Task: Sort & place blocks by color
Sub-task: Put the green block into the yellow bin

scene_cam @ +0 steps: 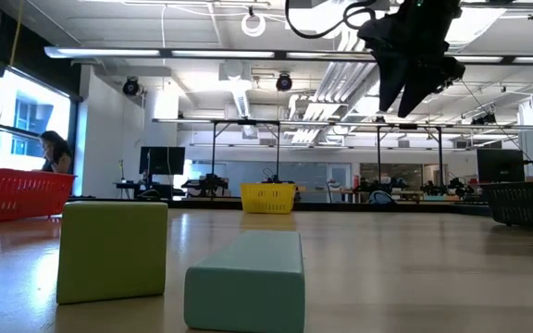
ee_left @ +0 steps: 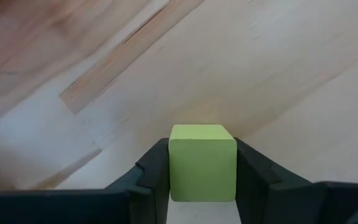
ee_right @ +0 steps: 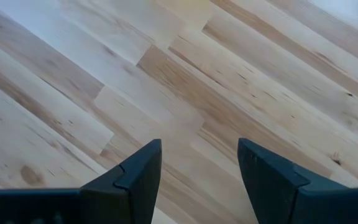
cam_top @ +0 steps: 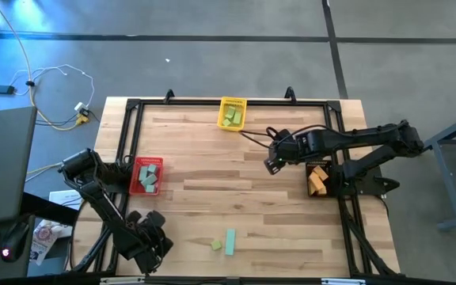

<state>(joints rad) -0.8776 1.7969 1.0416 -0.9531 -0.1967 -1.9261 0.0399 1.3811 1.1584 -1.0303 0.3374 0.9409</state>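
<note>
The table [cam_top: 236, 170] is pale wood in long glued strips, smooth with a soft sheen (grain and small knots show close up). The light green block [ee_left: 202, 160] looks matt and smooth. The yellow bin [scene_cam: 267, 197] and red bin [scene_cam: 17, 192] are plastic mesh.

You see the counter [cam_top: 236, 198] from above: yellow bin [cam_top: 231, 112] at the far edge, red bin [cam_top: 148, 175] left, a light green cube [cam_top: 216, 246] just beside a teal bar [cam_top: 230, 241] near the front.
</note>
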